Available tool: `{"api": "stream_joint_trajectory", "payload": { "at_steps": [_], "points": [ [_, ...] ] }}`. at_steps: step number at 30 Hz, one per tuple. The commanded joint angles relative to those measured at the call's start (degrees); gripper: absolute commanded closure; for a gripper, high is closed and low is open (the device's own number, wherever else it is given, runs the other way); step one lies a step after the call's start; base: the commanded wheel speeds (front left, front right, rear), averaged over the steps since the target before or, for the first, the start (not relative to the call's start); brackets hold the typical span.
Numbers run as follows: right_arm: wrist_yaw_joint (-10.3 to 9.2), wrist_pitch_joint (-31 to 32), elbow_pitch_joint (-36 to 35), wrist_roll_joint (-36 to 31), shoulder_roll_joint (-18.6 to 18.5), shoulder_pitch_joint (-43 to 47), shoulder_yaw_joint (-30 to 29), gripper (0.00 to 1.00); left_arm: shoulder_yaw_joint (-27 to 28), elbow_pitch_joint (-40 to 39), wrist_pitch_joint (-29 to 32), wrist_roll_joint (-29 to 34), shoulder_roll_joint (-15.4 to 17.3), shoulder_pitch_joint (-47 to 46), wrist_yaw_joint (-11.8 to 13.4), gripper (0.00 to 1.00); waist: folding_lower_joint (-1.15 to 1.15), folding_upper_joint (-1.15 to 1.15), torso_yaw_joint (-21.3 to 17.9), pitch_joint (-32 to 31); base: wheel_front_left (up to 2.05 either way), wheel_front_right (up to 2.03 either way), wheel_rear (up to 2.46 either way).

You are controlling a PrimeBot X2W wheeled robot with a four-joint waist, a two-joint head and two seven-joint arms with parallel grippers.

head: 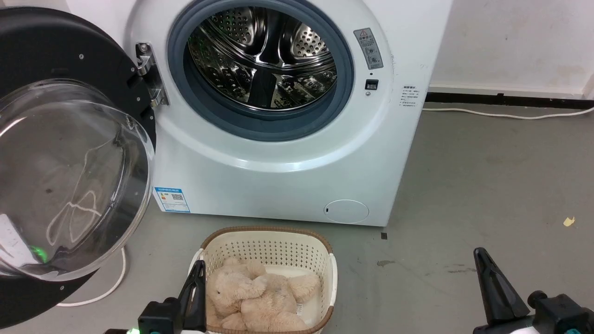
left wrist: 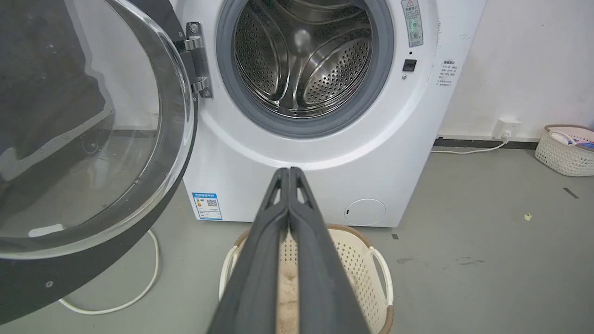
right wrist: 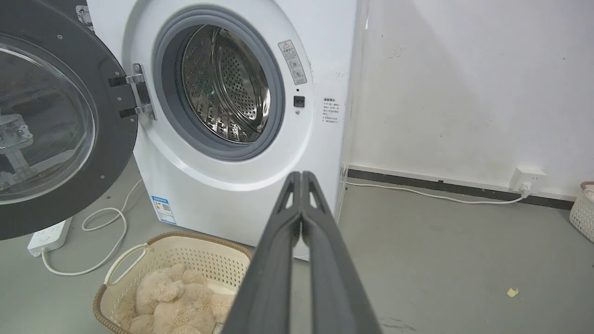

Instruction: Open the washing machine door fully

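Left wrist view has the left gripper closest, its two long dark fingers pressed flat together with nothing between them. The right gripper is the same: fingers closed tip to tip, empty, and pointing toward the machine's right front corner.

Just beyond the left fingers a cream perforated laundry basket with a brown woven rim stands on the floor, holding a beige plush toy.

The washing machine door hangs swung out at the left of the white washing machine, carried on a metal hinge at the left edge of the opening. It is a big round glossy black ring studded with small screws. Its clear glass bowl bulges toward the head camera and carries pale reflections. The door stands well clear of the grey gasket and the perforated steel drum, both fully exposed.

Low on the machine's front sit a blue label and a small oval panel.

The grey concrete floor is scuffed, with a yellow scrap to the right. A white cable loops under the door to a power strip.

Behind stands a marked white wall with a dark skirting, a socket and a second basket.
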Motion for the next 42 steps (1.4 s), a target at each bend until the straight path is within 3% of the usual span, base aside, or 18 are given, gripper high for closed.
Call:
{"api": "stream_joint_trajectory", "payload": {
  "at_steps": [1,42],
  "points": [
    [0.0,0.39,0.02,-0.18,0.02,-0.42,0.15,1.0,0.46,-0.17,0.34,0.66,-0.32,-0.25,-0.32,1.0,0.0,0.0,-0.01,0.02,0.0,0.0,0.0],
    [-0.02,5.04,0.11,-1.12,0.12,-2.56,1.01,1.0,5.93,-1.18,4.48,5.32,-3.23,-1.55,-4.57,1.0,0.0,0.0,-0.4,0.47,0.0,0.0,0.0]
  ]
}}
